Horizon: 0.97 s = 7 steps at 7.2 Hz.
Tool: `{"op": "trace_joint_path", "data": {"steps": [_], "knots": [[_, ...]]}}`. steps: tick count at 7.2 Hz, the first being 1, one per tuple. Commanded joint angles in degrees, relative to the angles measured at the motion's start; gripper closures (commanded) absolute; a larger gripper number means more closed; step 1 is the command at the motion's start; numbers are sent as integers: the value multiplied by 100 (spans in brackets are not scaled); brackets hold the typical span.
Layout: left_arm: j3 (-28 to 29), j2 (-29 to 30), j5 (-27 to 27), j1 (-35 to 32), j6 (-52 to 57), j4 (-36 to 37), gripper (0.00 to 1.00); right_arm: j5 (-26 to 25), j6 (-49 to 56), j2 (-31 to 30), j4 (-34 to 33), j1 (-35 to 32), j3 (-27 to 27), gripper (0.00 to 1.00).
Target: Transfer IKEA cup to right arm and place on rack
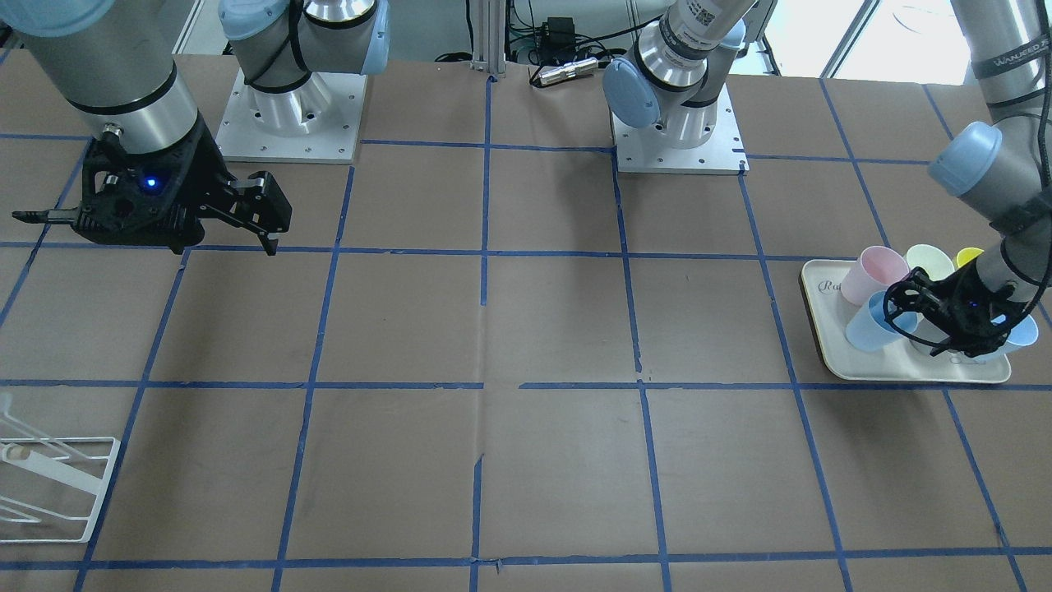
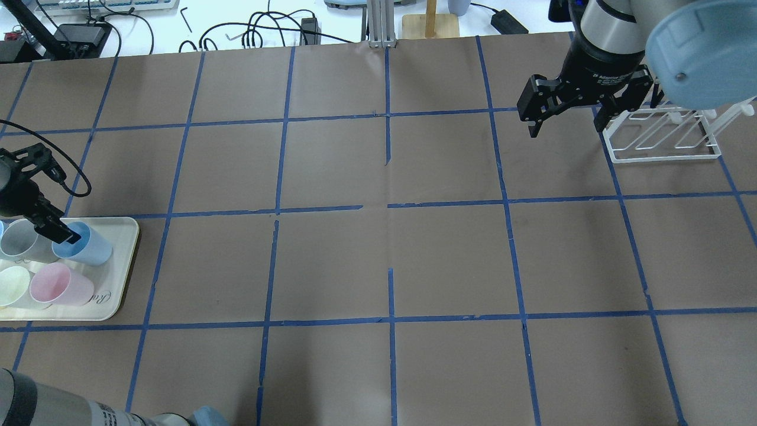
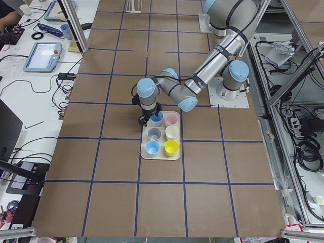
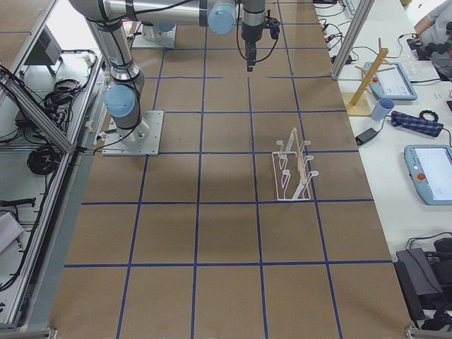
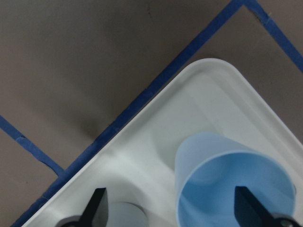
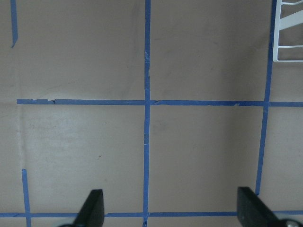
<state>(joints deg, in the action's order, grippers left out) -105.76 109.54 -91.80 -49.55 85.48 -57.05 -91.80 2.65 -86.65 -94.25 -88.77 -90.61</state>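
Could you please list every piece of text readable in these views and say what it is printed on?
"Ra…": script on the cream tray, the rest hidden by the pink cup.
"WANJEED…": black band on the left arm, remainder blurred.
White print on the collar of the right gripper: too small to read.

The surface (image 2: 378,260) is covered in matt brown paper, faintly creased and gridded with blue tape (image 2: 449,318). The IKEA cup (image 5: 208,161) is smooth, matt plastic. The cream tray (image 5: 213,94) beneath is smooth with a soft sheen. The rack (image 2: 662,157) is thin white-coated wire. The right arm (image 2: 606,26) shows brushed silver metal.
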Motion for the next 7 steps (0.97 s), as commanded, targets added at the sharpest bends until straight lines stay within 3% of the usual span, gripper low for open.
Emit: {"op": "trace_joint_path", "data": {"steps": [1,5,7], "knots": [[-6,59,12,-20,12,1,100,4,-2,8,3,0,0,0],[46,-124,152,-116,-345,-156,100,-5,7,17,-6,0,-9,0],[562,-335,512,-317,-1222,-1136,100,-5,7,17,3,0,-9,0]]}}
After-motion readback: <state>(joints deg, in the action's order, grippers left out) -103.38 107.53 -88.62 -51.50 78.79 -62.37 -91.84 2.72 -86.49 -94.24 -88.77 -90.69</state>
